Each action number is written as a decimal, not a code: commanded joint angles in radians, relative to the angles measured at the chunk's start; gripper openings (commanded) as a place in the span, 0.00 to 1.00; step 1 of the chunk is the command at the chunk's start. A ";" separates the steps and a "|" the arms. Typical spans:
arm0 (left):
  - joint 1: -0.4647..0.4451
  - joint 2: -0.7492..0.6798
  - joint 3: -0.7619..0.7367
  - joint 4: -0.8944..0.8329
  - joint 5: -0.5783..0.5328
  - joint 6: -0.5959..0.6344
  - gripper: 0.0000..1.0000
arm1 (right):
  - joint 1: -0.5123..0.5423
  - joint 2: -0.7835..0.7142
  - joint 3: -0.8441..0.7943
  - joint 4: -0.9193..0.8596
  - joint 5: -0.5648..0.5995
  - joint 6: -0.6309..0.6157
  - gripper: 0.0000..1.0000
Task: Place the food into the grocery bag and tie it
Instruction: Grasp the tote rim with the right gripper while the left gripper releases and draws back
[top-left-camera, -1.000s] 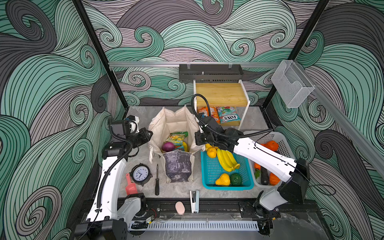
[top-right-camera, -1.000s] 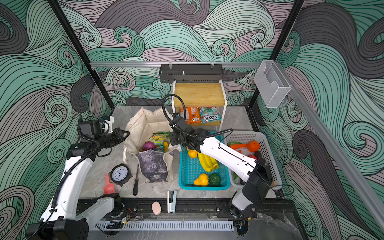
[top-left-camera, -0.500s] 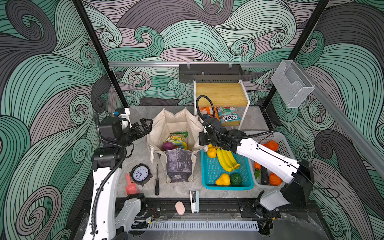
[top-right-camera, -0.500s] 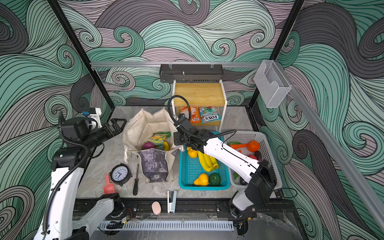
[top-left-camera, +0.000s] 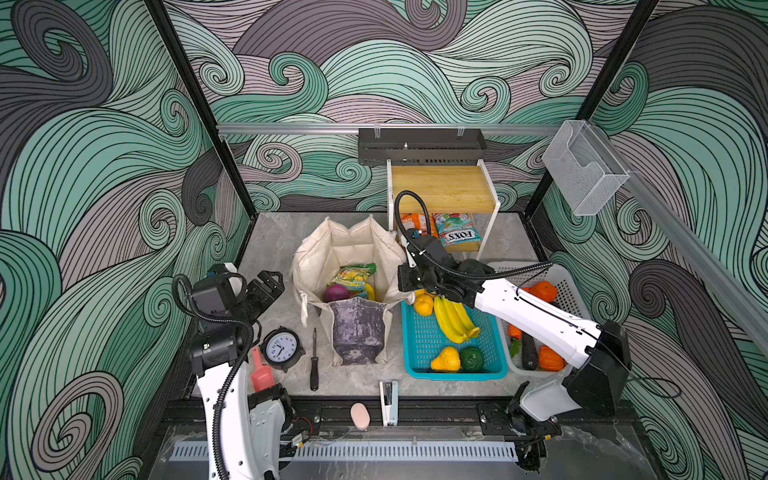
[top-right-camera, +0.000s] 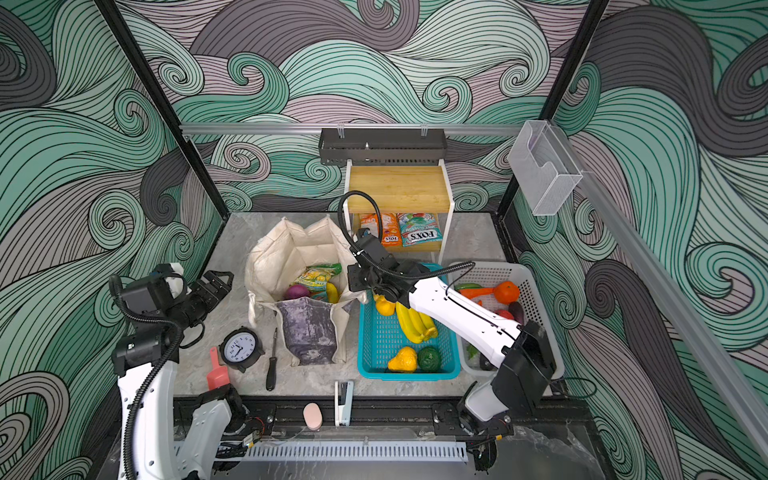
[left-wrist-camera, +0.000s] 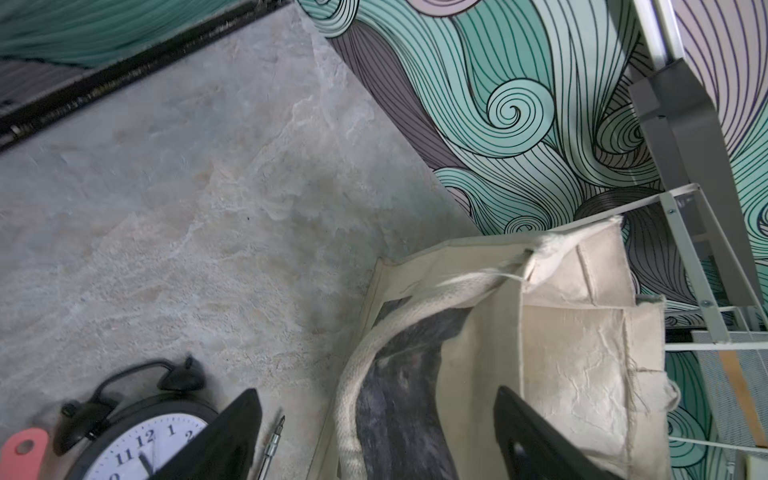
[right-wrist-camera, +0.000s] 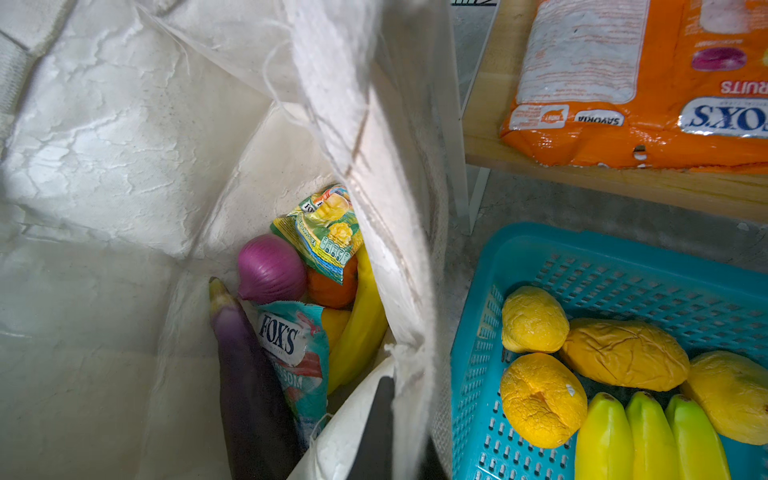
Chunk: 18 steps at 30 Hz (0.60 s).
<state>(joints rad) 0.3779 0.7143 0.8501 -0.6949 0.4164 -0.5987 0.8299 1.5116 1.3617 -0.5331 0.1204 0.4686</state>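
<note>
Left pincer (top-left-camera: 274, 283) spread wide, empty, 9 o'clock of canvas tote (top-left-camera: 353, 253); right pincer (right-wrist-camera: 378, 407) pressed together on the tote's 3 o'clock rim.

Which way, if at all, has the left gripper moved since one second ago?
Yes. The left gripper has drawn back from the left wall of the grocery bag toward the near-left, closer to the unmoved alarm clock. Its jaws stand open.

grocery bag (top-left-camera: 349, 249): cream, mottled grey-purple panel | onion (right-wrist-camera: 270, 268): purple | basket (top-left-camera: 457, 376): teal
</note>
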 joint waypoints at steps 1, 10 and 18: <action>0.008 -0.010 -0.074 0.076 0.112 -0.069 0.82 | -0.008 -0.038 -0.016 0.013 -0.008 -0.002 0.00; 0.004 0.013 -0.357 0.492 0.280 -0.296 0.77 | -0.011 -0.052 -0.039 0.046 -0.033 0.001 0.00; -0.035 0.135 -0.391 0.692 0.352 -0.359 0.48 | -0.011 -0.036 -0.039 0.063 -0.054 0.005 0.00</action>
<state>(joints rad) 0.3614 0.8326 0.4484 -0.1364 0.7174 -0.9173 0.8242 1.4796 1.3285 -0.4942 0.0807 0.4690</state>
